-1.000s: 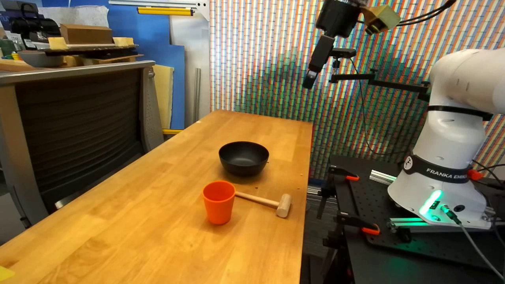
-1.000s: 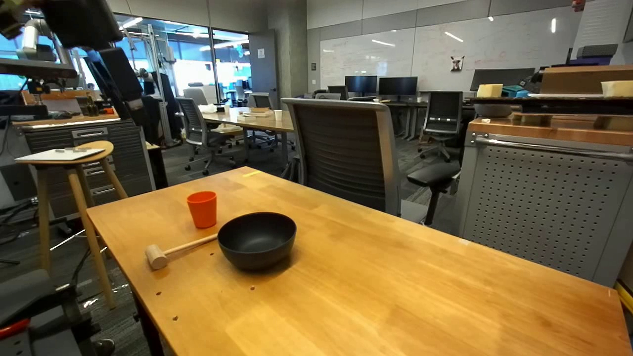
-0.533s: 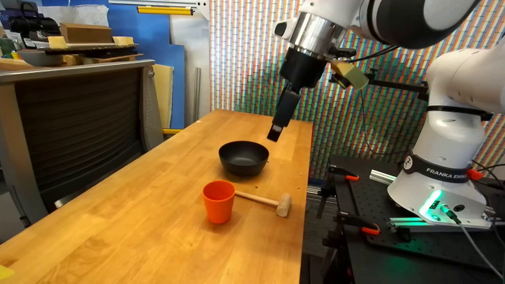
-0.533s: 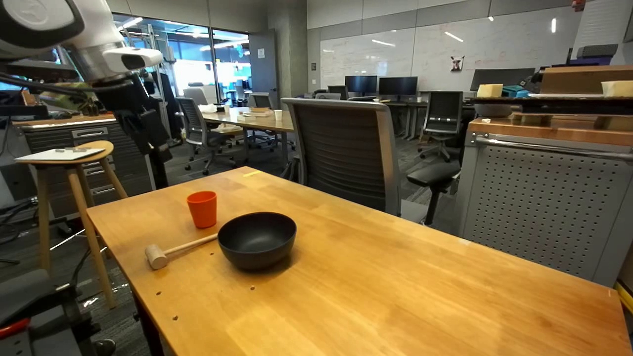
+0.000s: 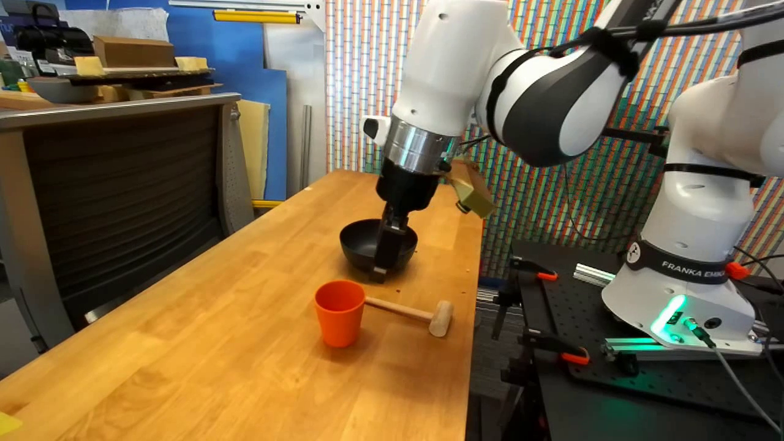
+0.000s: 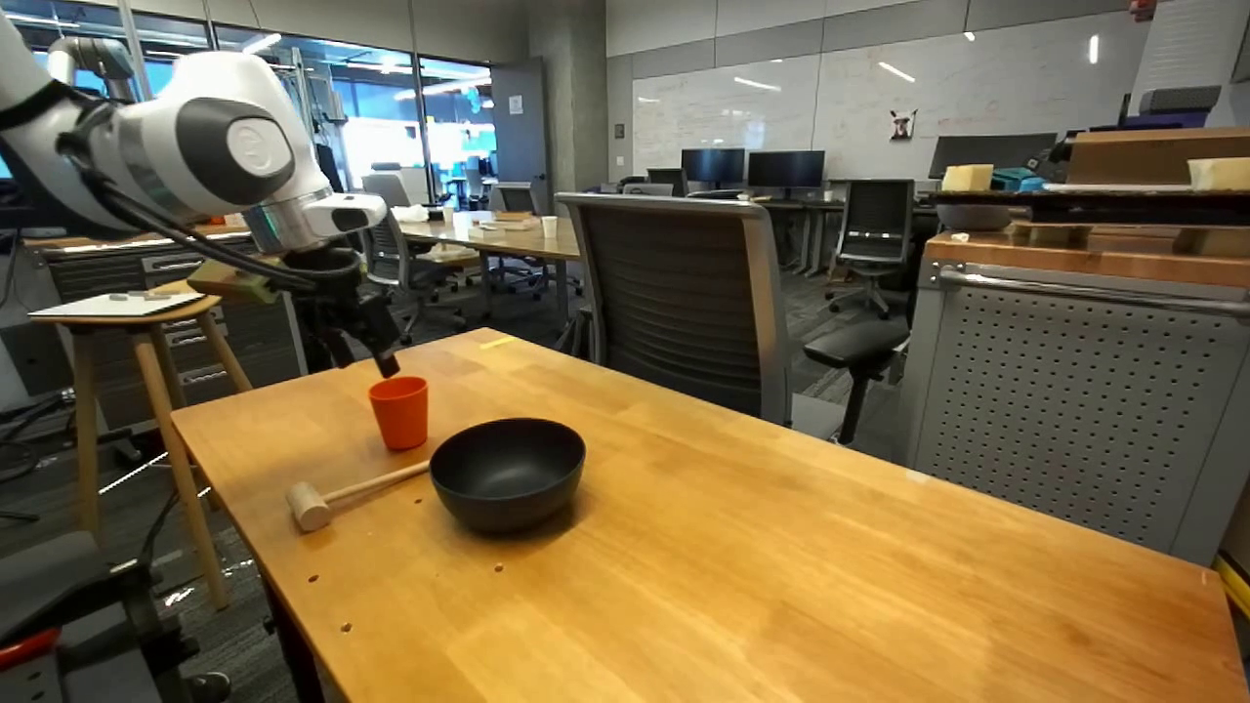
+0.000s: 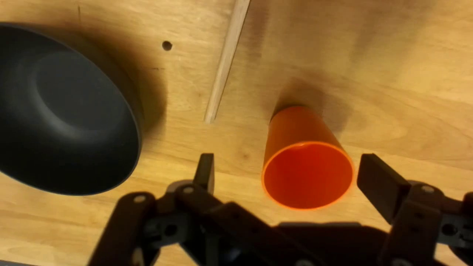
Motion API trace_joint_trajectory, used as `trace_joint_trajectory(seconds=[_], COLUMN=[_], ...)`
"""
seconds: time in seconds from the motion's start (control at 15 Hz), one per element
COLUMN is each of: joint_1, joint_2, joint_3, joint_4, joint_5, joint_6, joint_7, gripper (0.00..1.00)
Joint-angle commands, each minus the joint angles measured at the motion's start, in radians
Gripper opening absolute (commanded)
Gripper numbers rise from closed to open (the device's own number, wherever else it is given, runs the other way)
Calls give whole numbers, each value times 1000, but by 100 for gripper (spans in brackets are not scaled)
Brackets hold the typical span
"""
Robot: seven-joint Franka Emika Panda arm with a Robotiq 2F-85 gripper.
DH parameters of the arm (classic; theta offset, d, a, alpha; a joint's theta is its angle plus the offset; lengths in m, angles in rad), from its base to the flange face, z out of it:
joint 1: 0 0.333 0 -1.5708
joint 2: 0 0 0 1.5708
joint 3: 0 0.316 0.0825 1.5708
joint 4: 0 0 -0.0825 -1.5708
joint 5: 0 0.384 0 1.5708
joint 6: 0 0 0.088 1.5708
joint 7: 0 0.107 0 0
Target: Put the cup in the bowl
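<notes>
The orange-red cup stands upright on the wooden table in both exterior views (image 5: 340,324) (image 6: 400,420). In the wrist view the cup (image 7: 308,177) lies between my fingers, nearer the right one. The black bowl (image 5: 358,248) stands beside it; it also shows in an exterior view (image 6: 508,488) and at the left of the wrist view (image 7: 74,96). My gripper (image 7: 286,166) is open and empty, above the table. In an exterior view its fingertips (image 6: 366,366) are just above and behind the cup's rim. In an exterior view the gripper (image 5: 380,275) covers part of the bowl.
A light wooden mallet (image 5: 440,318) lies by the cup and bowl; its handle (image 7: 225,66) points between them in the wrist view. A dark office chair (image 6: 684,303) stands along the table's (image 6: 781,547) far edge. The robot base (image 5: 680,294) stands beside the table.
My arm has come down from above, off the table's side, to over the table near the cup. The cup, bowl and mallet have not moved.
</notes>
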Motion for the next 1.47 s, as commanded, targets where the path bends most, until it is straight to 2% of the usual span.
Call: trace_joint_trajectory(seconds=[0.0, 0.2, 0.47, 0.53, 0.6, 0.73, 1.0, 1.2, 1.4], joint_1=[18, 40, 86, 93, 100, 104, 84, 64, 40], joint_2=[153, 239, 327, 343, 358, 380, 369, 322, 241], joint_3=[-37, -58, -133, -143, -156, -167, -117, -56, -6], joint_4=[177, 254, 295, 297, 299, 300, 267, 235, 199], joint_5=[-181, -228, -351, -361, -374, -374, -310, -247, -185], joint_6=[-21, -29, -23, -27, -26, -28, -29, -39, -57], joint_7=[122, 156, 237, 246, 255, 259, 227, 195, 180], gripper=[100, 100, 100, 94, 74, 58, 26, 6, 0])
